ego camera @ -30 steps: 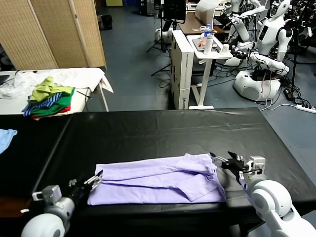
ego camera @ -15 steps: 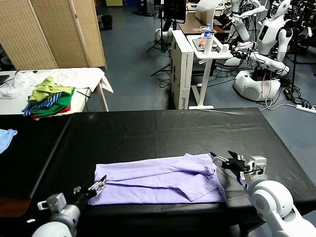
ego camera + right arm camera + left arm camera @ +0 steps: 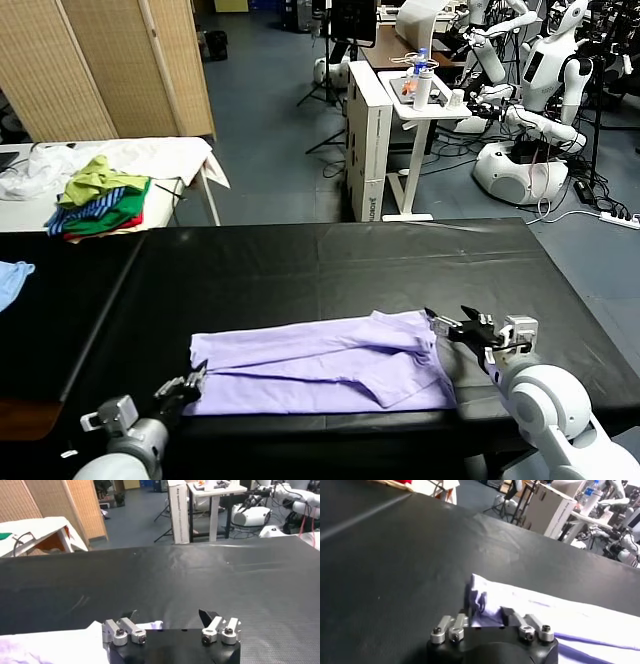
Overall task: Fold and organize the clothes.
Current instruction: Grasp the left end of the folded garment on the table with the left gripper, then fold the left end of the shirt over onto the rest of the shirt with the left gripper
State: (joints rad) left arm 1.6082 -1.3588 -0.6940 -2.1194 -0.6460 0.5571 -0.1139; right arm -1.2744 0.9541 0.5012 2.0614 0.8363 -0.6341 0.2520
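Observation:
The pale lavender T-shirt (image 3: 320, 365) lies folded into a long band along the front of the black table (image 3: 330, 260). My left gripper (image 3: 188, 383) is low at the middle of the shirt's left edge. In the left wrist view its jaws (image 3: 487, 611) stand apart, with the shirt's left edge between them. My right gripper (image 3: 447, 325) is open and empty at the shirt's right end. In the right wrist view (image 3: 169, 614) an edge of the shirt (image 3: 65, 642) shows just beside one finger.
A green, striped and red pile of garments (image 3: 100, 205) sits on a white table at the back left. A light blue cloth (image 3: 12, 280) lies at the far left edge. A white cart (image 3: 420, 100) and other robots (image 3: 530, 120) stand beyond the table.
My left gripper has drawn back toward the table's front edge but is still at the middle of the shirt's left edge. The right gripper has not moved.

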